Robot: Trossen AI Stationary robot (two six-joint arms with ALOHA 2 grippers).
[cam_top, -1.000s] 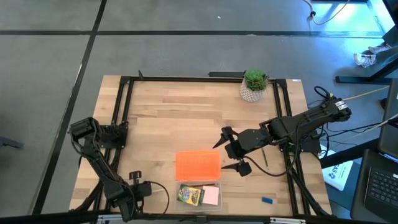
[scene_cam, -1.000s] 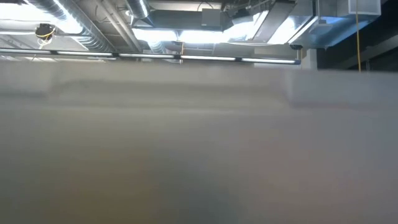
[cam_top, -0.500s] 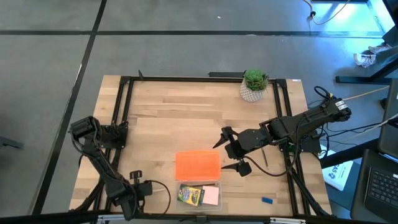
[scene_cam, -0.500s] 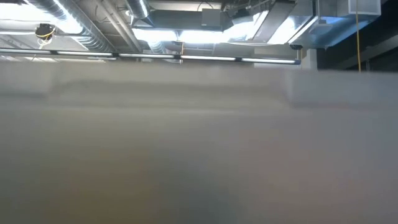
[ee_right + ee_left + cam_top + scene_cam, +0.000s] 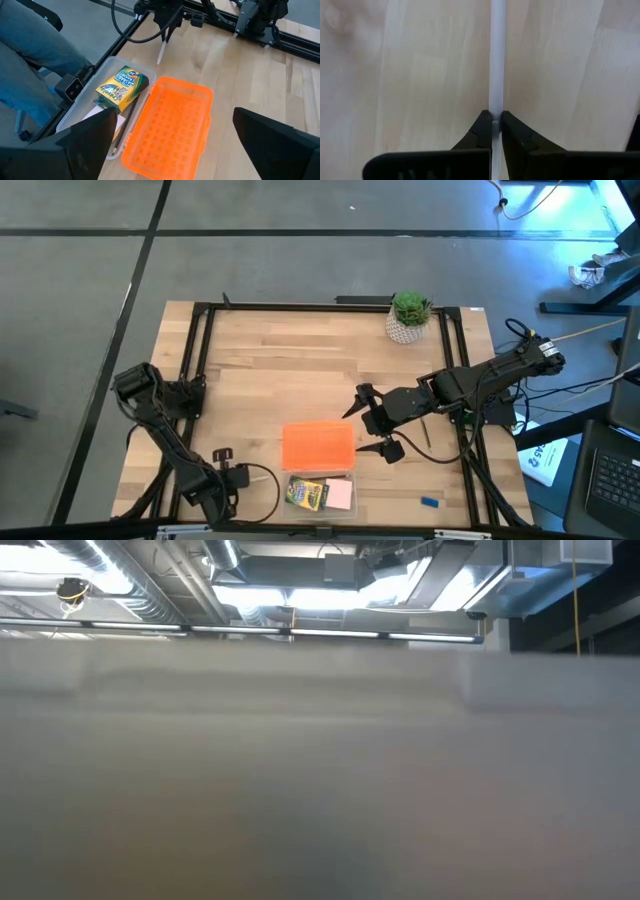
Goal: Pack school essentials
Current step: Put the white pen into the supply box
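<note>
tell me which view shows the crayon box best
The right wrist view: the green-and-yellow crayon box is large and unobstructed there, lying in the clear case beside the orange lid. The high view shows it small. The low view and left wrist view do not show it.

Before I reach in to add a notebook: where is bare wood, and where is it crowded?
Bare: the wide stretch of table between the potted plant and orange lid. Crowded: the near edge, with clear case, crayon box, left end effector holding a white pen, and right end effector.
</note>
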